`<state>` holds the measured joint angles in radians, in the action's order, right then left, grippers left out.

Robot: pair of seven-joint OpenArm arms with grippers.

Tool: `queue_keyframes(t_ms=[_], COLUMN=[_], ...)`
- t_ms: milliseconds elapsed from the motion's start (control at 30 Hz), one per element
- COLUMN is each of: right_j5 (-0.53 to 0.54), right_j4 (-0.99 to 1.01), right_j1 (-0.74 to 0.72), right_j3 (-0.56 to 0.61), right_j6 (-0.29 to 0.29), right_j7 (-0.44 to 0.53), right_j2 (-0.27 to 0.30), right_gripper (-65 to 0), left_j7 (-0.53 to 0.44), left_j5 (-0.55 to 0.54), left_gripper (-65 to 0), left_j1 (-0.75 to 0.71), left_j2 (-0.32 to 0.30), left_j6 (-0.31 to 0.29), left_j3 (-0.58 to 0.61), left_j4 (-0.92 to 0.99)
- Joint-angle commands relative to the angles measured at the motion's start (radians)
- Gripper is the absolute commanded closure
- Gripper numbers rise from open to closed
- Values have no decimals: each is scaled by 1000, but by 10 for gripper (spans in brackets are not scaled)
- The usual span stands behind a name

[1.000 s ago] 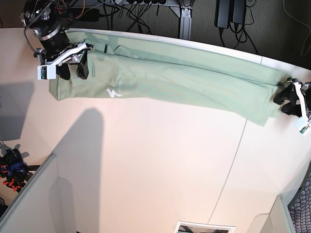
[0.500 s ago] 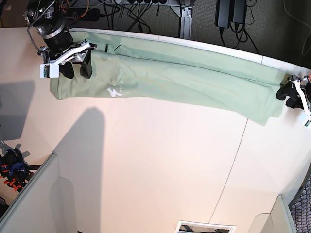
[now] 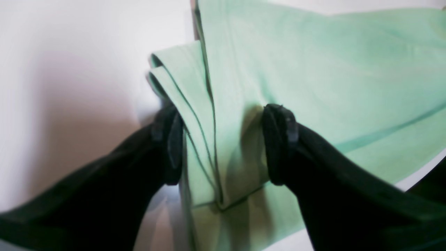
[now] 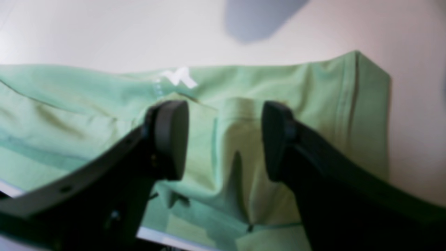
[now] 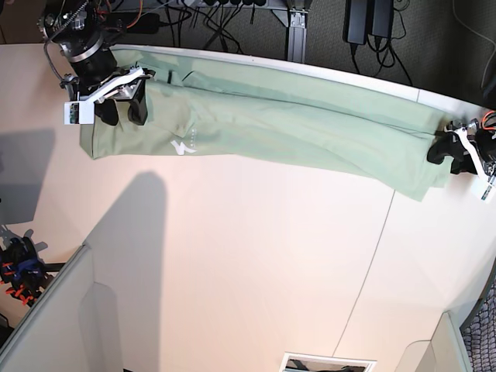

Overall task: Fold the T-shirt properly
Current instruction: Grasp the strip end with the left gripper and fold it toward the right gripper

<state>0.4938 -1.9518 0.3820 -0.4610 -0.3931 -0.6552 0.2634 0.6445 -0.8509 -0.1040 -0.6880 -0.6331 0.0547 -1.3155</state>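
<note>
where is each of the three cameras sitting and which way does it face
base: overhead, looking down on the table with the T-shirt stretched across it; both arms show, right gripper at image left, left gripper at image right.
left wrist: on the left arm, looking past its open jaws, which straddle the shirt's layered end.
right wrist: on the right arm, looking past its open jaws over the shirt toward the white logo.
shared: the logo shows in base and right wrist views.
</note>
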Motion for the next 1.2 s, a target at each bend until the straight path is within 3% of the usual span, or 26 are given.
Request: queue_keyframes(t_ms=[0, 67, 200, 233, 367, 533, 733, 1000, 1167], right_j5=[11, 11, 11, 11, 11, -13, -23, -21, -4], right_j4=[-15, -15, -15, -15, -15, -15, -15, -16, -15], right_j1=[-5, -5, -5, -8, -10, -11, -11, -11, -13], right_j3=[-9, -9, -9, -9, -9, -11, -13, -48, -63], right_j6=[0, 0, 0, 0, 0, 1, 1, 1, 1], right_j7=[26, 26, 27, 27, 30, 51, 76, 75, 75], right_j2=[13, 13, 13, 13, 13, 13, 13, 13, 12], right_gripper=[-338, -338, -338, -338, -338, -338, -338, -338, -338], left_j7=[39, 32, 19, 7, -99, -185, -222, -291, -299], left_j5=[18, 18, 13, 14, 19, 173, 276, 380, 395], left_gripper=[-379, -336, -39, 0, 0, 0, 0, 0, 0], left_j1=[-13, -18, -18, -18, -17, 41, 151, 396, 431], left_j2=[-4, 3, 21, 26, 31, 31, 24, 19, -5], left_j6=[0, -31, -65, -65, -65, -65, -65, -65, -65], left_j3=[3, 3, 3, 3, 3, 3, 3, 3, 19], left_j4=[-3, -3, -3, -3, -3, -3, 26, 236, 180])
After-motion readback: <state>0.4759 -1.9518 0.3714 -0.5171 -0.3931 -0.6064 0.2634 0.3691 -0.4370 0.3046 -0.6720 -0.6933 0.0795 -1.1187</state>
